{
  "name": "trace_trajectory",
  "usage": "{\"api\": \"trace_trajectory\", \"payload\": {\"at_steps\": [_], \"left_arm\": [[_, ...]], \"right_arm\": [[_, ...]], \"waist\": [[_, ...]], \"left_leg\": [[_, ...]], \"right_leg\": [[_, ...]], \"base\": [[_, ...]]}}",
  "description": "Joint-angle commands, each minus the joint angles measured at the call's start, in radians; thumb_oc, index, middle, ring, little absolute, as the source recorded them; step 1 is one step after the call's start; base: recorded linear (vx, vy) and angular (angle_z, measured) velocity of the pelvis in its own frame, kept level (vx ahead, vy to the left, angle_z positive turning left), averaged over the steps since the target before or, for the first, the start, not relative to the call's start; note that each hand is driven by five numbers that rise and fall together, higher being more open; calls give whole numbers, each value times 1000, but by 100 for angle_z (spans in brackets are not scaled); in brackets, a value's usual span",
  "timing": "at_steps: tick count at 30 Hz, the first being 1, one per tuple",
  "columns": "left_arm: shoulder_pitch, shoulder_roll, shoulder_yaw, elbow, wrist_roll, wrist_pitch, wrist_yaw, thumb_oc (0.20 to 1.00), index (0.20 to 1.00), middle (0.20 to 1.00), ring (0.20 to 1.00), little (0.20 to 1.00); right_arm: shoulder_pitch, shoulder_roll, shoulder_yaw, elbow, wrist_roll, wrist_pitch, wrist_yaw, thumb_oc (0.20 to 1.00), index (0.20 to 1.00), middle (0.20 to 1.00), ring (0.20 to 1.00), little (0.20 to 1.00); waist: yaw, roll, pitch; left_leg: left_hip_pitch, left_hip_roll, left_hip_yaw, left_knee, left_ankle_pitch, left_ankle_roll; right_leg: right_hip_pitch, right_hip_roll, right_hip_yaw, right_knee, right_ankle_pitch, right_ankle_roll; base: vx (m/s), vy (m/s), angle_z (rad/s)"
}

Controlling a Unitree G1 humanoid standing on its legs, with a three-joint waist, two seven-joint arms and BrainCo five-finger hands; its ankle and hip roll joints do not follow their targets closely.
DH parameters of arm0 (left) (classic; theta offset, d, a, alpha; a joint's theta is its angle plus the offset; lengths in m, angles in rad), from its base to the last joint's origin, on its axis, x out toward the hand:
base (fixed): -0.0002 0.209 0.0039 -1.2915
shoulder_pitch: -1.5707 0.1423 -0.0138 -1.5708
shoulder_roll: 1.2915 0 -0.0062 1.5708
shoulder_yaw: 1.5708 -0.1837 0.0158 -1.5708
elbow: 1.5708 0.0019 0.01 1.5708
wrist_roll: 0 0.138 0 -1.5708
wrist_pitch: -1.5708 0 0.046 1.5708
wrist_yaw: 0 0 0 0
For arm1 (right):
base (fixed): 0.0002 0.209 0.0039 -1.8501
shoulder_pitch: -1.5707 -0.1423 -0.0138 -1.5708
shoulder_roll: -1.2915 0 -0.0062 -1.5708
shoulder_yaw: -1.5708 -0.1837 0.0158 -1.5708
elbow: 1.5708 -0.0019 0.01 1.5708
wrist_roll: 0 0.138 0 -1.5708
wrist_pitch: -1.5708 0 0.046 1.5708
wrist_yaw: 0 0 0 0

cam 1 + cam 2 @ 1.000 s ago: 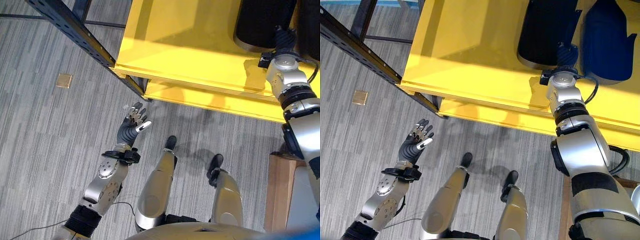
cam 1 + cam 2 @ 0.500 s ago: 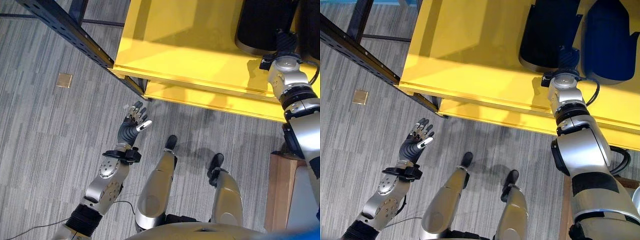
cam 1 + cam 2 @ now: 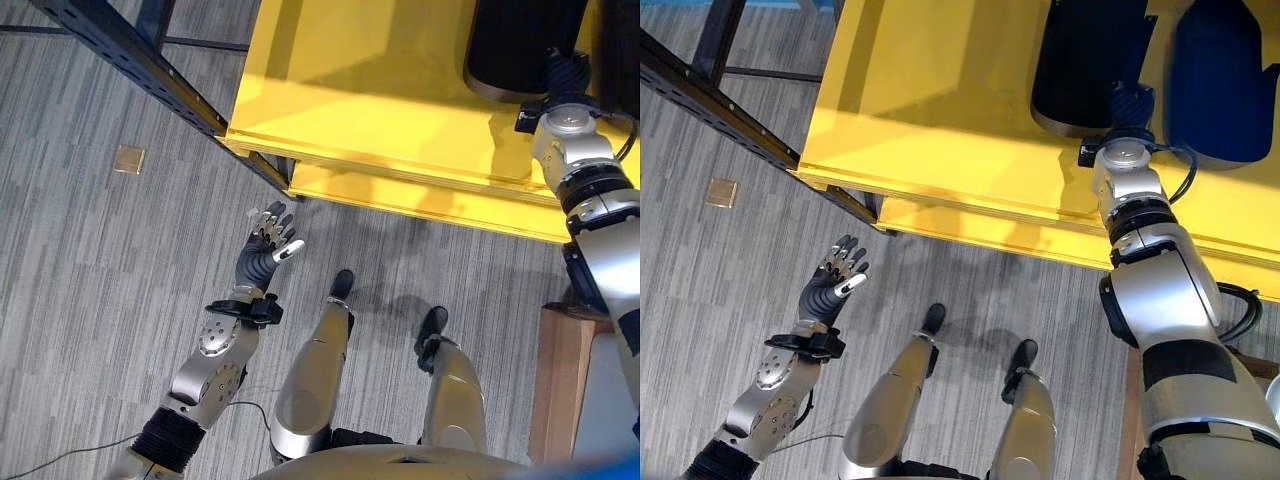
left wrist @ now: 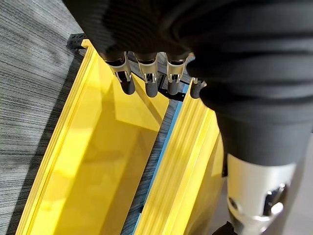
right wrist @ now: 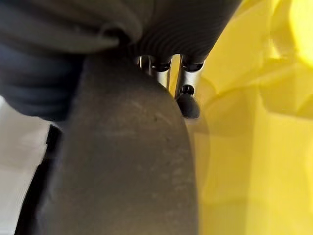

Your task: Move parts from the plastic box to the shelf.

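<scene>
A large black part stands on the yellow shelf, with a dark blue part beside it on the right. My right hand is at the black part's near edge, up on the shelf. In the right wrist view the part lies against the palm and the fingers reach round its far side. My left hand hangs open over the floor, below the shelf's front left corner, holding nothing; its straight fingers point at the yellow boards.
A dark perforated rack beam runs diagonally at the upper left to the shelf corner. A lower yellow board juts out under the top one. A small tan square lies on the grey floor. A wooden block stands at the lower right.
The black part and my right hand have shifted together slightly left and farther onto the shelf. The left hand has stayed where it was.
</scene>
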Motion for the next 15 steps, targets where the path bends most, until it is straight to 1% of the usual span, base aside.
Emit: {"api": "trace_trajectory", "payload": {"at_steps": [1,2,3,4,5,6,7,11,12,13,15], "left_arm": [[0,37,22,-58,4,-62,10,1000,1000,1000,1000,1000],[-2,37,22,-58,3,-62,10,1000,1000,1000,1000,1000],[0,36,23,-58,3,-62,10,1000,1000,1000,1000,1000],[-3,36,22,-58,1,-63,14,1000,1000,1000,1000,1000],[-2,35,22,-57,1,-62,14,1000,1000,1000,1000,1000],[-3,35,21,-56,1,-62,15,1000,1000,1000,1000,1000],[-4,36,21,-57,2,-62,15,1000,1000,1000,1000,1000],[-3,36,22,-55,1,-63,17,1000,1000,1000,1000,1000],[-3,35,21,-54,1,-62,17,1000,1000,1000,1000,1000],[-3,35,22,-53,2,-61,18,1000,1000,1000,1000,1000],[-3,34,23,-52,2,-63,17,1000,1000,1000,1000,1000]], "right_arm": [[-128,-51,44,-16,-46,-59,-6,1000,1000,1000,1000,1000],[-129,-51,44,-16,-43,-61,-8,1000,1000,1000,1000,1000],[-128,-50,45,-16,-43,-60,-7,1000,1000,1000,1000,1000],[-126,-48,37,-14,-37,-60,-11,1000,1000,1000,1000,1000],[-126,-47,38,-14,-37,-60,-11,1000,1000,1000,1000,1000],[-125,-45,34,-8,-33,-59,-13,1000,1000,1000,1000,1000],[-125,-47,31,-6,-33,-59,-13,1000,1000,1000,1000,1000],[-119,-45,23,-1,-25,-57,-12,1000,1000,1000,1000,1000],[-118,-45,24,-1,-25,-57,-12,1000,1000,1000,1000,1000],[-117,-43,23,-2,-26,-57,-12,1000,1000,1000,1000,1000],[-114,-42,21,1,-25,-57,-13,1000,1000,1000,1000,1000]], "waist": [[6,-15,-13],[7,-10,-11],[7,-15,-13],[7,-11,-8],[6,-15,-12],[7,-15,-10],[8,-11,-7],[8,-10,-6],[7,-15,-9],[7,-10,-6],[5,-9,-6]], "left_leg": [[-29,29,26,8,-43,-5],[-40,28,27,2,-12,-2],[-29,29,26,9,-43,-5],[-40,28,28,2,-13,-2],[-30,29,27,7,-41,-5],[-31,29,27,8,-41,-4],[-40,27,27,2,-14,0],[-42,26,30,3,-14,-1],[-32,27,29,8,-42,-4],[-41,26,30,3,-15,0],[-41,28,32,5,-15,0]], "right_leg": [[100,8,6,53,-133,-27],[89,7,0,48,-109,-30],[100,8,6,53,-133,-27],[92,8,1,45,-109,-29],[102,9,6,48,-132,-26],[103,8,5,49,-132,-26],[94,7,0,46,-110,-29],[92,7,1,44,-108,-28],[102,8,6,47,-130,-25],[92,7,2,46,-109,-28],[91,7,2,46,-109,-29]], "base": [[-68,29,0],[0,0,0],[-70,32,1],[95,-33,-1],[16,-1,-4],[0,0,0],[-71,27,0],[2,0,0],[0,0,0],[0,0,0],[-41,20,0]]}}
